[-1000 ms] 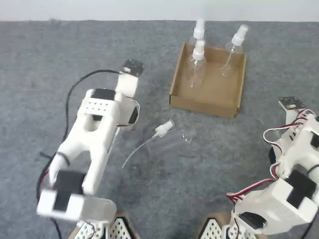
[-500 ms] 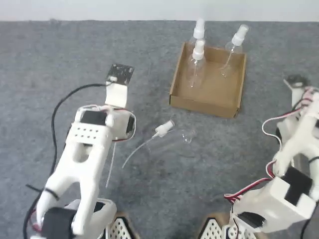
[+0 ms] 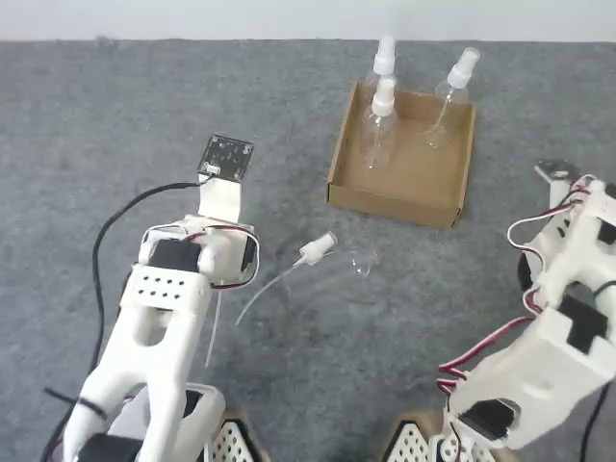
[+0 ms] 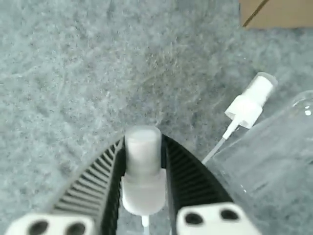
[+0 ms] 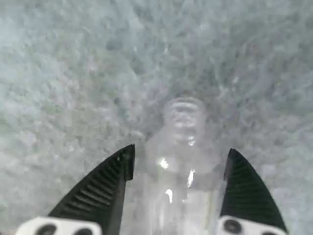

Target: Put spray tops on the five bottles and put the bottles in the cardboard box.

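The left gripper (image 4: 142, 143) pinched a white plastic spray top (image 4: 142, 169) over the grey carpet's (image 3: 115, 115) left-middle. The right gripper (image 5: 180, 149) was closing around a clear uncapped plastic bottle (image 5: 182, 171) near the right edge, neck past its fingertips. The top would probably have to go rightward.

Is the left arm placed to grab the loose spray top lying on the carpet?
Probably not: the left claw is already shut on one spray top, though the loose spray top lies nearby, unobstructed.
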